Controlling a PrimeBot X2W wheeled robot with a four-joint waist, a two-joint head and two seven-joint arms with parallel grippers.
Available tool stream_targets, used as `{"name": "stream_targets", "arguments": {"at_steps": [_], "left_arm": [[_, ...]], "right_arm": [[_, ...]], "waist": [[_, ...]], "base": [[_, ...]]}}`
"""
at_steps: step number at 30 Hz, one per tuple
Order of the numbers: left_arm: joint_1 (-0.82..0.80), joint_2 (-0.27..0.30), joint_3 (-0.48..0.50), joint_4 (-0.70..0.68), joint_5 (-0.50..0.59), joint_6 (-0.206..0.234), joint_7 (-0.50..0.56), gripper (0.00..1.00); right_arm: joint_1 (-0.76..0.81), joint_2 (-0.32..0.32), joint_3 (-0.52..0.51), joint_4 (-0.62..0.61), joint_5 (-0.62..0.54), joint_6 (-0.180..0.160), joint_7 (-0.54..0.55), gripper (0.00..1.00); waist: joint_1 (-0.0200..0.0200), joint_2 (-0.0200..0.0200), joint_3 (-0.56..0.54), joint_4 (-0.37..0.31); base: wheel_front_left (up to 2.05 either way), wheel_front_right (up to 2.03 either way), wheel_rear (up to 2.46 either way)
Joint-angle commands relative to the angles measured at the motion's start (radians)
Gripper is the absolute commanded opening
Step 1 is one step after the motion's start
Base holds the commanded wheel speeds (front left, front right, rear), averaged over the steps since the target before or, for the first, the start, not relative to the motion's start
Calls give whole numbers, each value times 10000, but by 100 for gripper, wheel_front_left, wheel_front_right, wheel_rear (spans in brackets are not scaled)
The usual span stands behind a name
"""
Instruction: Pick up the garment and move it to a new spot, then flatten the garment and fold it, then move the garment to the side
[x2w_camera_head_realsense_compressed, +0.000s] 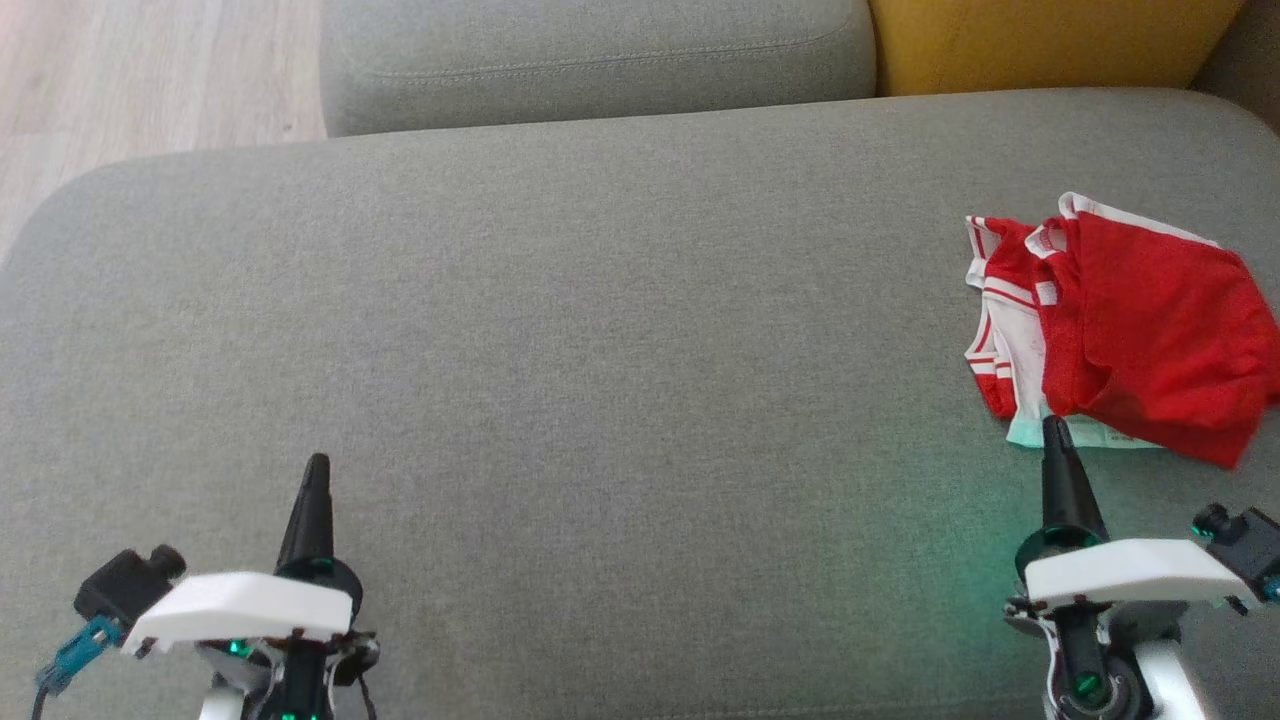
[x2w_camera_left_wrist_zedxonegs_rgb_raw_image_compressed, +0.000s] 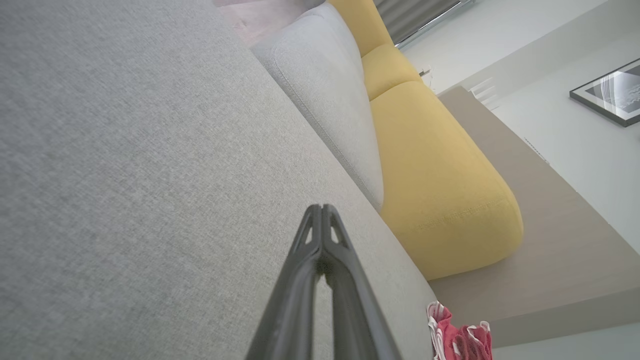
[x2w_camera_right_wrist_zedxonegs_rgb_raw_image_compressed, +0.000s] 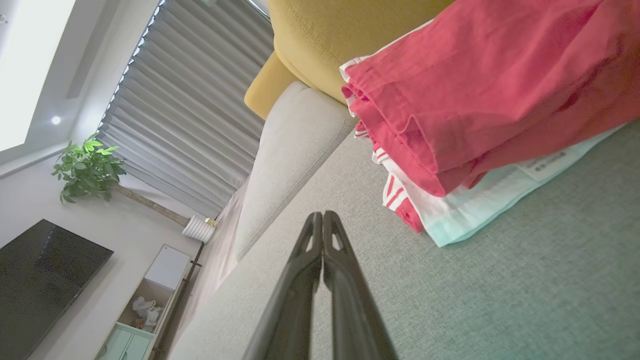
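The garment (x2w_camera_head_realsense_compressed: 1130, 325) is red with white trim and lies folded at the far right of the grey sofa seat (x2w_camera_head_realsense_compressed: 600, 350). The right wrist view has the same garment (x2w_camera_right_wrist_zedxonegs_rgb_raw_image_compressed: 480, 95) close ahead at upper right, and the left wrist view catches a small piece of the garment (x2w_camera_left_wrist_zedxonegs_rgb_raw_image_compressed: 457, 340) at the bottom. My right gripper (x2w_camera_head_realsense_compressed: 1053, 425) is shut and empty, its tip just short of the garment's near edge. My left gripper (x2w_camera_head_realsense_compressed: 316, 462) is shut and empty at the lower left, far from the garment. Both wrist views show the fingertips (x2w_camera_left_wrist_zedxonegs_rgb_raw_image_compressed: 322, 207) (x2w_camera_right_wrist_zedxonegs_rgb_raw_image_compressed: 322, 215) pressed together.
A grey back cushion (x2w_camera_head_realsense_compressed: 600, 55) and a yellow cushion (x2w_camera_head_realsense_compressed: 1040, 40) line the far edge of the seat. Wooden floor (x2w_camera_head_realsense_compressed: 130, 80) lies beyond the seat's left end. The right wrist view takes in a plant (x2w_camera_right_wrist_zedxonegs_rgb_raw_image_compressed: 87, 170), a television (x2w_camera_right_wrist_zedxonegs_rgb_raw_image_compressed: 40, 270) and grey curtains (x2w_camera_right_wrist_zedxonegs_rgb_raw_image_compressed: 190, 115).
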Motion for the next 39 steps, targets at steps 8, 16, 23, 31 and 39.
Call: {"name": "stream_targets", "arguments": {"at_steps": [8, 16, 23, 31, 39], "left_arm": [[-642, 165, 408, -210, -1013, -185, 281, 0], [-689, 172, 554, -170, -1731, -258, 481, 0], [-737, 176, 702, -130, -2445, -331, 682, 0], [-791, 181, 875, -84, -3262, -415, 915, 0], [-846, 183, 1049, -38, -4078, -498, 1149, 0]], "right_arm": [[-454, -180, -113, -425, 1213, 11, 279, 0], [-467, -182, -244, -445, 2059, 13, 476, 0], [-480, -182, -379, -464, 2899, 14, 674, 0], [-495, -179, -536, -485, 3859, 15, 906, 0], [-511, -174, -698, -507, 4817, 16, 1140, 0]], "waist": [[0, 0, -57, 19], [0, 0, -104, 34], [0, 0, -150, 49], [0, 0, -204, 67], [0, 0, -257, 84]], "base": [[0, 0, 0], [0, 0, 0], [0, 0, 0], [0, 0, 0], [0, 0, 0]]}}
